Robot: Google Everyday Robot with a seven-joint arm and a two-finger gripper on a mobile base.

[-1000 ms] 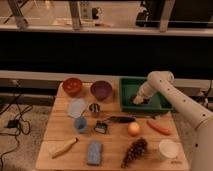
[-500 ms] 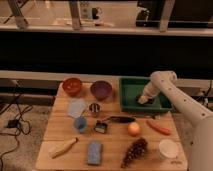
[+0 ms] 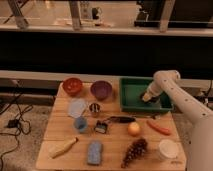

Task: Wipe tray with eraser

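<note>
The dark green tray (image 3: 132, 95) sits at the back right of the wooden table. My gripper (image 3: 148, 96) reaches down into the tray's right half from the white arm (image 3: 170, 85) that arches over its right rim. A small pale yellowish eraser (image 3: 145, 99) shows at the gripper's tip, low against the tray floor, and the gripper looks shut on it. The arm hides the tray's right edge.
Left of the tray stand a purple bowl (image 3: 101, 90) and a red bowl (image 3: 72, 85). In front of it lie a carrot (image 3: 159, 127), an orange (image 3: 133, 129), grapes (image 3: 134, 150), a white cup (image 3: 167, 148), a blue sponge (image 3: 94, 151) and a clip-like item (image 3: 101, 126).
The gripper has slid to the right inside the tray, carrying the pale eraser with it. Everything else on the table has stayed put.
</note>
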